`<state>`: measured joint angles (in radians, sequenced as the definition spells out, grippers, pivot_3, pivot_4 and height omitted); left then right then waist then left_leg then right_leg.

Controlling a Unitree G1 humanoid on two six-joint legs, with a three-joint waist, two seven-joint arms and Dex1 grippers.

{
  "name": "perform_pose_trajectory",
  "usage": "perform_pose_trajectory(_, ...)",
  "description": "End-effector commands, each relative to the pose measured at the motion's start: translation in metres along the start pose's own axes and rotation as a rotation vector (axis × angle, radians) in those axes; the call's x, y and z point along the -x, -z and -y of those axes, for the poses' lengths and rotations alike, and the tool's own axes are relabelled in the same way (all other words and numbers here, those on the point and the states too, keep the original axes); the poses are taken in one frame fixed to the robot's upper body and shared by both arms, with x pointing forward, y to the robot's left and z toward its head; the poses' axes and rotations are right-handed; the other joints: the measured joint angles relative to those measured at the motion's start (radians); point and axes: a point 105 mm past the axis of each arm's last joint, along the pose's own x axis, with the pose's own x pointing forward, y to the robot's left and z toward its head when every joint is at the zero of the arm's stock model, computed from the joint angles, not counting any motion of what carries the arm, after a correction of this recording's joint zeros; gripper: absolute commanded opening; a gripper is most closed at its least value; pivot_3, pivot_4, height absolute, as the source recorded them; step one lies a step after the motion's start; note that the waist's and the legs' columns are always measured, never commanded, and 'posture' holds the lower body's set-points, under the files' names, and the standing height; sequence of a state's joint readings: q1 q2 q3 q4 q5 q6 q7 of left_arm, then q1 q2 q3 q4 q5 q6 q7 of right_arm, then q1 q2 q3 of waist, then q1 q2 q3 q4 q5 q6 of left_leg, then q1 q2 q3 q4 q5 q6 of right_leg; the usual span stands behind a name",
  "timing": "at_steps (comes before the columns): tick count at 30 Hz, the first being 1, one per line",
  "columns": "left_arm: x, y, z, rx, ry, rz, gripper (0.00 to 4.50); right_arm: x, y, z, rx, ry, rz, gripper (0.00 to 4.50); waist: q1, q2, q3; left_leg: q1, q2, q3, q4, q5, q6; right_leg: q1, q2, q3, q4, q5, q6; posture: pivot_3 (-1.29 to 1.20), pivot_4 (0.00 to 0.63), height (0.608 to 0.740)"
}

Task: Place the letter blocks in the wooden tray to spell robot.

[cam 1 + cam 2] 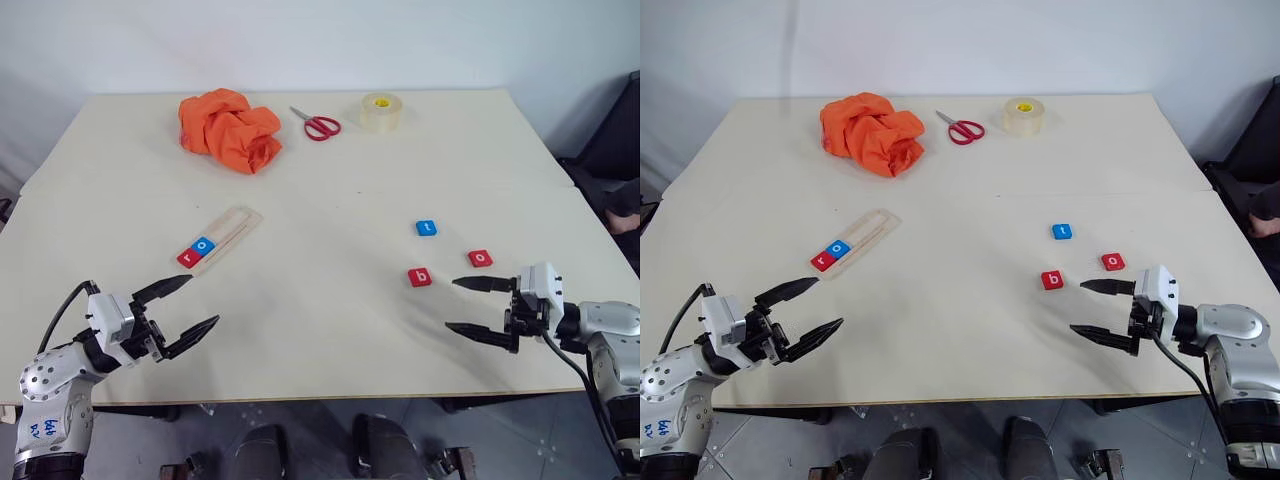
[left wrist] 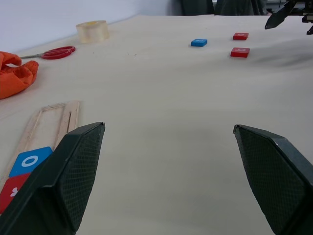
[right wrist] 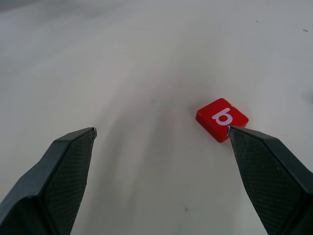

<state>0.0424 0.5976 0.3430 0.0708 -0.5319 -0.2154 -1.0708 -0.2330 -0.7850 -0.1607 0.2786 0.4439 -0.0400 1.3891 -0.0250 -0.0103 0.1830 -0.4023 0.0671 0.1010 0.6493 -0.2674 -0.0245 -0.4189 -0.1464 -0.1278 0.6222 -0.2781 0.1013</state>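
At the lower left of the head view the left gripper [image 1: 186, 307] hovers over the matte cream table [image 1: 330, 190], its two black, wedge-shaped fingers spread wide with nothing between them; the wrist view shows their inner pads [image 2: 73, 181] covered in a fine diamond mesh. Just above and right of it, left of centre, lies the wooden tray [image 1: 222, 239], a pale, narrow rectangular strip of light wood with a shallow groove, set on a diagonal. Two of the letter blocks sit side by side in its lower end: a red r tile [image 1: 187, 257] at the very end and a blue o tile [image 1: 204, 244] touching it. The rest of the groove is bare wood.

In the upper left of the frame a crumpled orange cloth [image 1: 230, 130] lies in soft folds. To its right are red-handled scissors [image 1: 316, 124] with metal blades, then a roll of clear tape [image 1: 381, 112], round and glossy.

Right of centre, three loose tiles lie flat on the table, each apart from the others: a blue t tile [image 1: 426, 228] uppermost, a red b tile [image 1: 420, 277] below it, and a red o tile [image 1: 480, 258] further right. All are small, flat, smooth-edged squares with white lowercase letters.

At the lower right the right gripper [image 1: 473, 305] also stands wide open and empty, just right of the red b tile and below the red o tile.
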Motion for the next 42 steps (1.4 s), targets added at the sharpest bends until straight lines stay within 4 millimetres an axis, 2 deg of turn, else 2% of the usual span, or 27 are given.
perform_pose_trajectory(1, -0.002, -0.012, -0.006, -0.037, -0.048, 0.026, 4.5, 0.0, -0.016, 0.006, 0.049, 0.015, 0.039, 4.47, 0.0, 0.0, 0.0, 0.0, 0.0, 0.0, 0.0, 0.0, 0.0, 0.0, 0.0, 0.0, 0.0, 0.0, 0.0, 0.0, 0.15, 0.74)
perform_pose_trajectory(8, 0.01, -0.015, -0.004, 0.015, -0.108, -0.014, 4.5, -0.008, -0.03, 0.01, 0.071, -0.008, 0.065, 4.47, -0.003, 0.0, 0.0, 0.0, 0.0, 0.0, 0.0, 0.0, 0.0, 0.0, 0.0, 0.001, 0.0, 0.0, 0.0, 0.0, 0.15, 0.74)
perform_pose_trajectory(15, 0.051, -0.009, -0.011, 0.056, -0.229, -0.155, 4.5, -0.025, -0.052, 0.014, 0.127, -0.058, 0.109, 4.47, -0.002, 0.0, 0.0, 0.001, 0.001, 0.001, 0.0, 0.0, 0.0, 0.0, 0.0, 0.0, 0.0, 0.0, 0.0, 0.0, 0.15, 0.74)
perform_pose_trajectory(20, 0.06, -0.012, -0.017, 0.058, -0.283, -0.166, 4.5, -0.028, -0.059, 0.009, 0.13, -0.111, 0.107, 4.47, 0.014, 0.0, 0.0, 0.0, 0.001, 0.0, 0.0, -0.001, 0.0, 0.0, 0.0, 0.0, -0.001, 0.0, -0.001, 0.0, 0.15, 0.74)
perform_pose_trajectory(24, 0.063, -0.011, -0.027, 0.05, -0.317, -0.187, 4.5, -0.028, -0.057, 0.008, 0.124, -0.124, 0.09, 4.47, 0.02, 0.0, 0.0, 0.0, 0.001, 0.0, 0.0, -0.001, -0.001, 0.0, 0.0, 0.0, -0.001, 0.0, -0.001, 0.0, 0.15, 0.74)
perform_pose_trajectory(28, 0.058, -0.008, -0.043, 0.04, -0.331, -0.222, 4.5, -0.026, -0.054, 0.007, 0.122, -0.122, 0.083, 4.47, 0.024, 0.0, 0.0, 0.0, 0.001, 0.0, 0.0, -0.001, -0.001, 0.0, 0.0, -0.001, -0.001, 0.0, -0.001, 0.0, 0.15, 0.74)
perform_pose_trajectory(34, 0.033, 0.002, -0.082, 0.033, -0.323, -0.277, 4.5, -0.026, -0.054, 0.0, 0.106, -0.11, 0.09, 4.47, 0.026, 0.0, 0.0, 0.0, 0.001, 0.0, 0.0, -0.001, -0.001, 0.0, 0.001, -0.001, 0.0, 0.0, -0.001, 0.0, 0.15, 0.74)
perform_pose_trajectory(42, -0.012, 0.021, -0.098, 0.101, -0.24, -0.308, 4.5, -0.024, -0.055, -0.014, 0.085, -0.096, 0.098, 4.47, 0.02, -0.001, 0.0, 0.0, 0.001, 0.003, 0.0, 0.001, -0.004, -0.001, 0.001, 0.0, -0.001, 0.0, -0.001, 0.0, 0.15, 0.74)
